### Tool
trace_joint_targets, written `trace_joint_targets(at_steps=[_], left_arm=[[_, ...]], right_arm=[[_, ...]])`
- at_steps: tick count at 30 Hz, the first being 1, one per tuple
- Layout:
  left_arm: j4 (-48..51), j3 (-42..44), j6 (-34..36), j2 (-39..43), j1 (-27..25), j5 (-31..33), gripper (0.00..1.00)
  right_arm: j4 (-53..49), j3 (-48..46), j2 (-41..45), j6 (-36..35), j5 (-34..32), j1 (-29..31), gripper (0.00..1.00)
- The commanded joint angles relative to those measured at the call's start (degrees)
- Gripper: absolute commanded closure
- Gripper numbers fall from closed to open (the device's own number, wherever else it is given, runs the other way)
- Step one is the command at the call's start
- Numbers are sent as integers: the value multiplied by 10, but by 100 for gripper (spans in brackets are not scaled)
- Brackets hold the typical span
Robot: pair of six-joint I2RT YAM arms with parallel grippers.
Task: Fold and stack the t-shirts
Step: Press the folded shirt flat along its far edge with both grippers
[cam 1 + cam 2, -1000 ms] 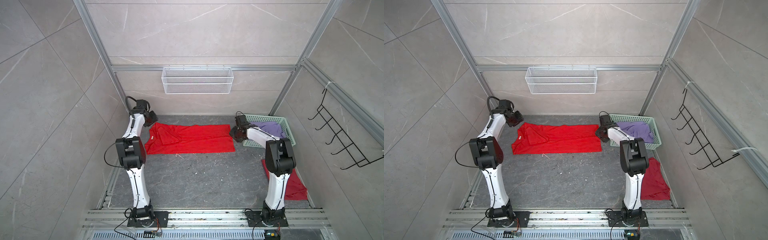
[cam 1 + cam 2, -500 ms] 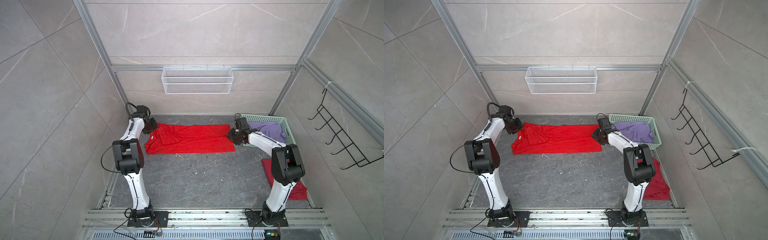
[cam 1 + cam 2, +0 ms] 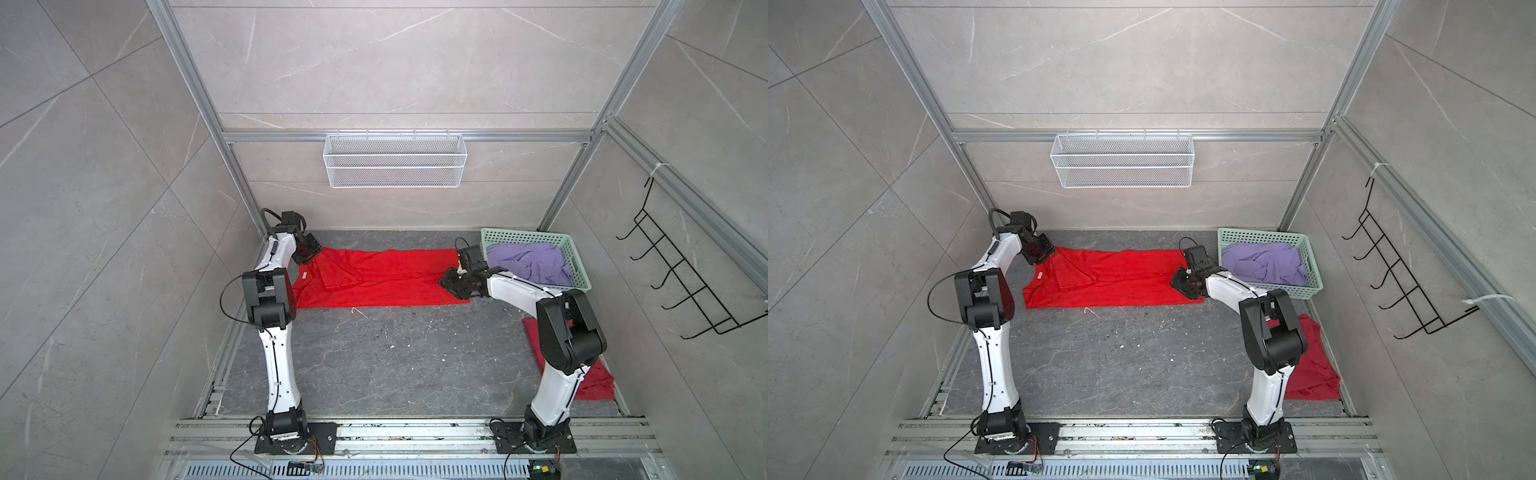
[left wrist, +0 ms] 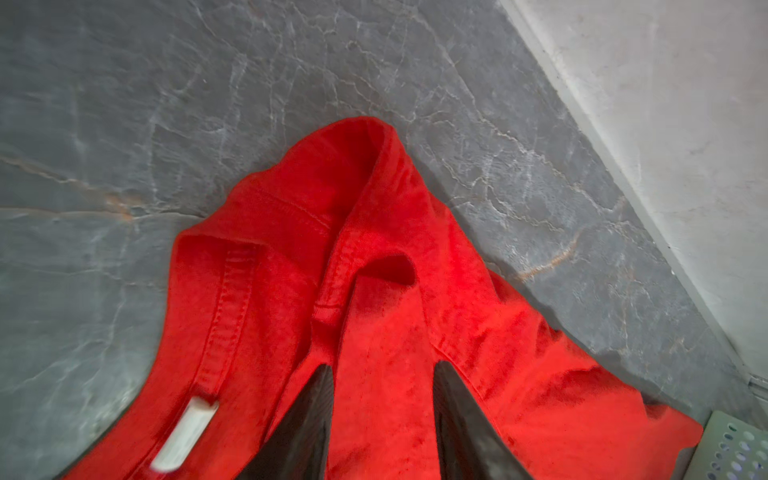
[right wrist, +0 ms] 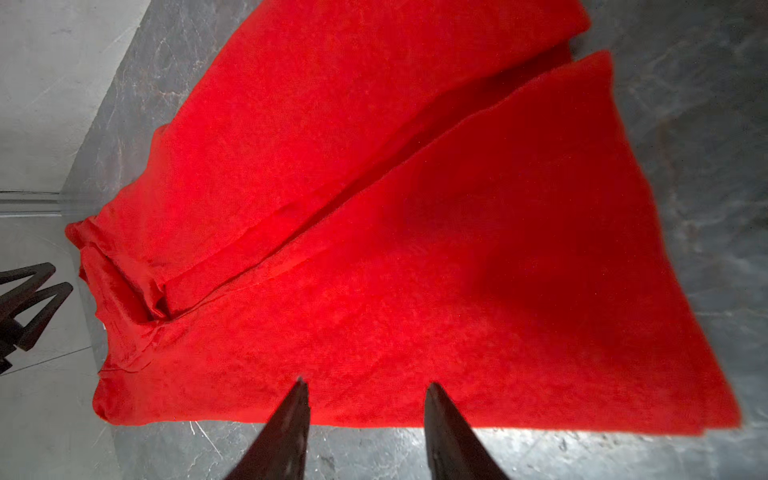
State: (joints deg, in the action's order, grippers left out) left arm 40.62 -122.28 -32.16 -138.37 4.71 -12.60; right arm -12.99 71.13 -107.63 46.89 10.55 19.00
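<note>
Mint basket [image 3: 578, 266] sat at far right of table [image 3: 374, 365], just beside right arm, with lavender t-shirt [image 3: 528, 262] heaped inside. Darker red t-shirt [image 3: 1312, 374] lay near right arm base, partly hidden by arm. Bright red t-shirt [image 3: 382, 278] lay spread across far side of table between grippers, white label [image 4: 185, 432] toward left.
Left gripper [image 4: 384, 365]: fingers apart, straddling raised fold at shirt's far left corner.
Right gripper [image 5: 365, 384]: fingers apart over shirt's right hem, nothing clamped.
</note>
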Motion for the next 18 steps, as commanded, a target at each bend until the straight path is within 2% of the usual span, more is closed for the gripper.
trace_joint_targets(at_steps=[1,8,11,16,18], left_arm=[[-9,-17,-14,-12,-6,-12,57],[-64,18,-15,-12,-15,-11,57],[-79,31,-18,-10,-19,-10,61],[-103,43,-25,-9,-21,-14,77],[-109,47,-26,-7,-21,-13,88]], right_arm=[[4,-7,-15,4,-1,0,53],[-10,-3,-21,2,-11,0,52],[-15,-3,-23,0,-15,0,53],[-19,-1,-28,1,-18,0,52],[-19,-2,-30,2,-19,0,53]])
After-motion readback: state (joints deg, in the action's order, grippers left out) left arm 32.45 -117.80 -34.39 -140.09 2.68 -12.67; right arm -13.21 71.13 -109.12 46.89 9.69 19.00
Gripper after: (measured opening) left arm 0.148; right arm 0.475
